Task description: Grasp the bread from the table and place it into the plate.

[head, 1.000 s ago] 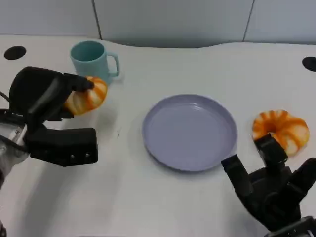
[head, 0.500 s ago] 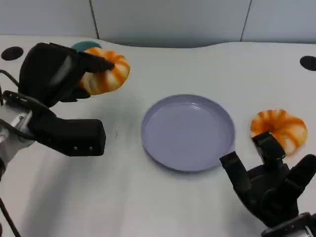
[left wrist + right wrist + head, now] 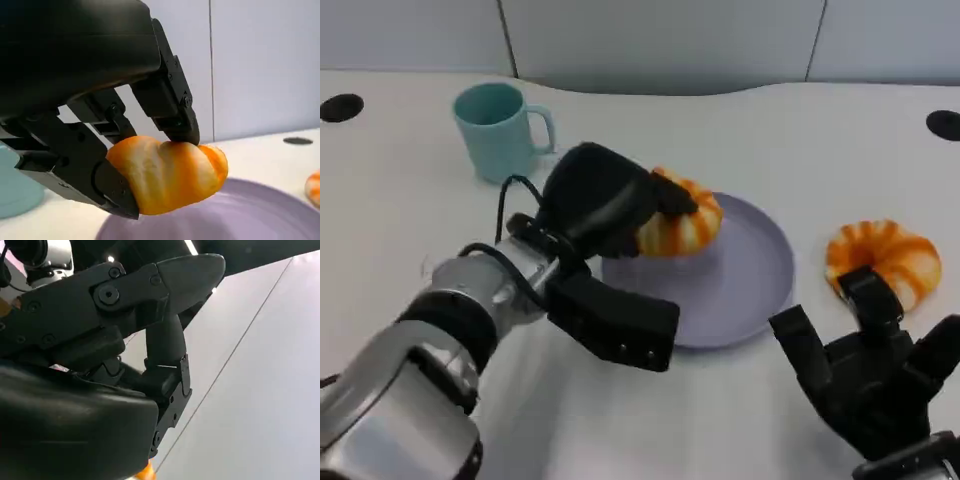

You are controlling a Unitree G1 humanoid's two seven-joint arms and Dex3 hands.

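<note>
A: Where does the job stand?

B: Partway. The left hand grips one bread, fingers wrapped round it, and holds it over the far part of the plate. In the left wrist view the bread hangs just above the purple plate surface with a sliver of space under it, so I judge it not yet set down.

A: So the grasp and carry are done, and only the release is left?

B: For that piece, yes: lower it a touch, spread the fingers, pull the hand clear. But a second bread lies on the counter to the right of the plate, just beside its rim and untouched.

A: And the right hand?

B: The right hand is held raised on the near right, fingers spread apart and holding nothing. One fingertip overlaps the second bread in the head view, but is well above it.

A: Anything else about?

B: A teal mug stands on the counter well behind the left arm, out of the way.
</note>
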